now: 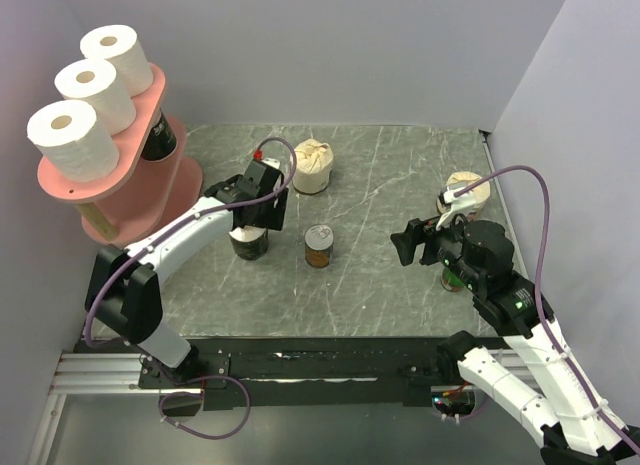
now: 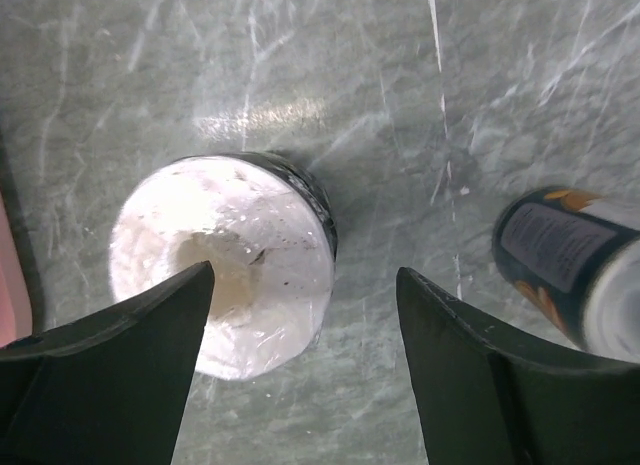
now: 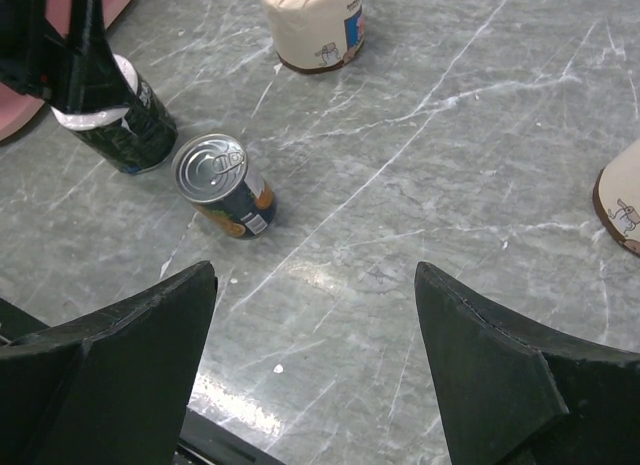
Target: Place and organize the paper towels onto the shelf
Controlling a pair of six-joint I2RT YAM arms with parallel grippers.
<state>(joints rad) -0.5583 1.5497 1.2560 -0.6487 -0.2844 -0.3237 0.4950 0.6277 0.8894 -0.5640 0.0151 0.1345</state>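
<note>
left gripper [image 2: 305,275]: jaws wide, holding nothing. the left finger [image 2: 130,345] hangs over part of the top face of the black-wrapped roll [image 2: 225,265]. the right finger hangs over bare table [image 2: 400,115], clear of the roll's right side. the roll stands upright on the table, hollow core up. it sits off centre in the jaws, toward the left finger.

step in hand, as i judge it: pick up this roll. procedure:
- shift the gripper left, toward the shelf [image 1: 170,190], until the roll sits midway between the fingers.
- descend so the pads meet the side wall below the top rim, not the top face.
- close slowly. the wrapper looks glossy and the roll is probably soft, so i would stop at a firm hold, short of crushing.
- lift straight up before any sideways travel.

outward from the roll: the tin can [image 2: 565,260] stands near on the right, apart from the roll. i keep the right finger off it during the descent. the shelf stands far left. its top board carries three white rolls [image 1: 95,85] in a row and looks full. a second black roll [image 1: 158,135] sits on the board below, so i judge the free spot beside it to be the target.

right gripper [image 3: 312,275]: jaws wide, empty, above the table on the right. two cream rolls stand on the table, one far centre [image 1: 312,165] and one far right [image 1: 468,190].
</note>
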